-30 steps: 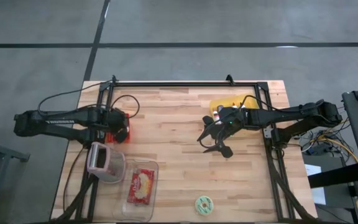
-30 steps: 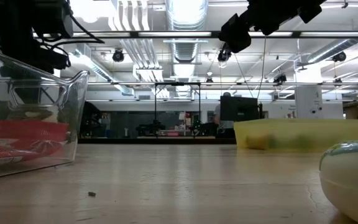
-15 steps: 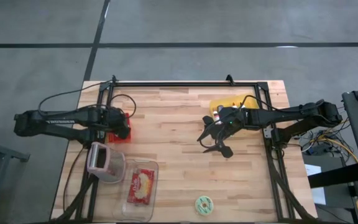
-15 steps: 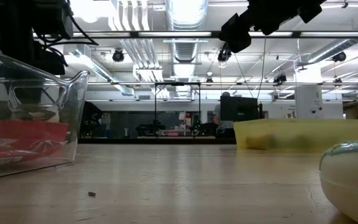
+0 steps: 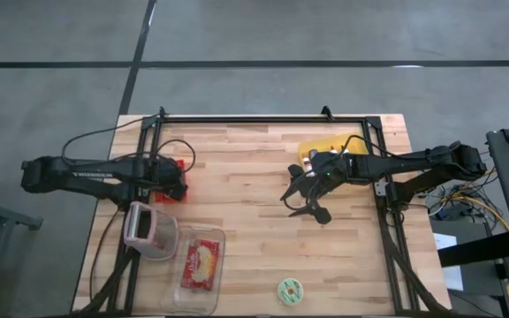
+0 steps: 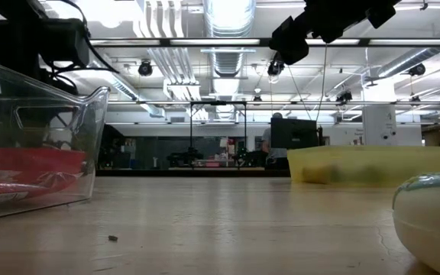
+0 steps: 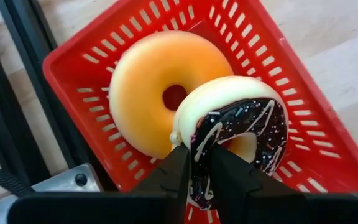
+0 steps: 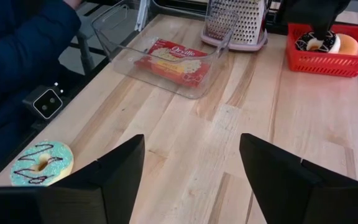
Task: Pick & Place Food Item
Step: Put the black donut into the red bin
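Wooden worktop (image 5: pixel 254 168) carried a red basket (image 7: pixel 278 56) at its left; there the left gripper (image 7: pixel 197 171) pinched the chocolate doughnut (image 7: pixel 238 130) edgewise, ready to release. Right gripper (image 5: pixel 306 201) hung spread mid-worktop.

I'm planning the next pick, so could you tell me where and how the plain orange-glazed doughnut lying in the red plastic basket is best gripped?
Grip the plain orange-glazed doughnut across its ring on the bare side away from the chocolate-iced doughnut, one finger in the hole, coming from above. It lies flat in the red plastic basket, and the left tool holds the iced one tilted over its other side.
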You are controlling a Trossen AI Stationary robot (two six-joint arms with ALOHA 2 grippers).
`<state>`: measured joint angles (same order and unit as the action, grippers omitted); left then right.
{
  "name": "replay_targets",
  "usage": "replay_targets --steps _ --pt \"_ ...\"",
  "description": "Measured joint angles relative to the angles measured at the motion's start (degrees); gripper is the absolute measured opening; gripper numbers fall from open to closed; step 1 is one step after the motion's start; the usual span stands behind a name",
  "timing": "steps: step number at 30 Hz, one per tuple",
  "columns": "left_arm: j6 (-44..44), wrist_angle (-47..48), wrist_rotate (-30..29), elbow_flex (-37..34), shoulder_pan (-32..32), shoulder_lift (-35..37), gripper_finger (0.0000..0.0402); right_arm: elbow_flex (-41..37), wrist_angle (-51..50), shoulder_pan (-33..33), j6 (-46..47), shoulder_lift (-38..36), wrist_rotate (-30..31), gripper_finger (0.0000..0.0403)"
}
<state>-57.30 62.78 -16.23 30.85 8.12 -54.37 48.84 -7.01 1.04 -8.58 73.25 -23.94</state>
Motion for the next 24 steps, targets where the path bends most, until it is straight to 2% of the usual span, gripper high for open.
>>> replay_targets --steps 17,24 --pt "-0.2 -2.4 0.4 -1.0 0.0 0.0 0.0062 0.0 0.0 0.0 0.0 0.0 0.0 0.0266" --pt "-0.2 -2.4 0.5 -0.9 0.0 0.3 0.0112 0.0 0.0 0.0 0.0 0.1 0.0 0.0257"
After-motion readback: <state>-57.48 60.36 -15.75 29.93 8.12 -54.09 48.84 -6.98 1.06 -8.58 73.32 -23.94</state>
